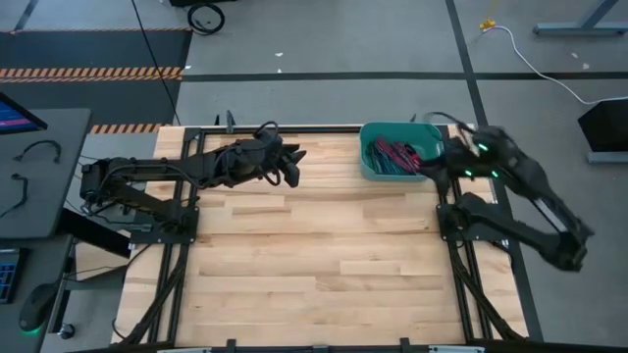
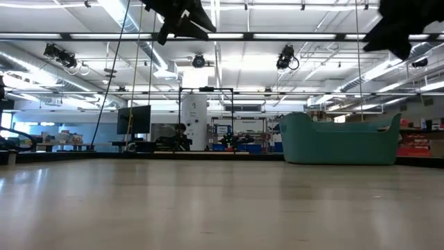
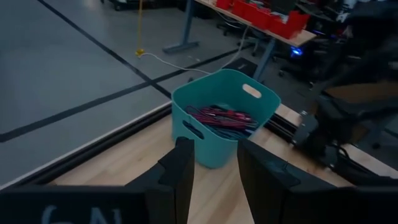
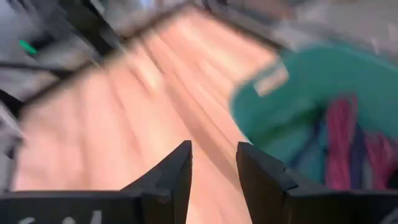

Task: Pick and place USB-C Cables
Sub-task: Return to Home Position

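The USB-C cables [image 1: 394, 155] lie heaped in the teal bin [image 1: 371, 165] at the table's far edge, mostly magenta and red with some dark ones; the left wrist view shows the cables [image 3: 224, 117] inside the bin [image 3: 214, 140] too. My left gripper [image 1: 292, 167] hovers open above the table, left of the bin, pointing toward it. My right gripper [image 4: 213, 163] is open and empty, raised at the bin's right side [image 1: 432, 167]; its wrist view is blurred and shows the cables [image 4: 348, 146] in the bin [image 4: 273, 124].
The wooden table [image 1: 314, 265] stretches bare from the bin toward its near edge. Black arm bases stand at the left [image 1: 147, 211] and right [image 1: 471, 221] sides. A desk with gear [image 1: 29, 167] sits beyond the table's left edge.
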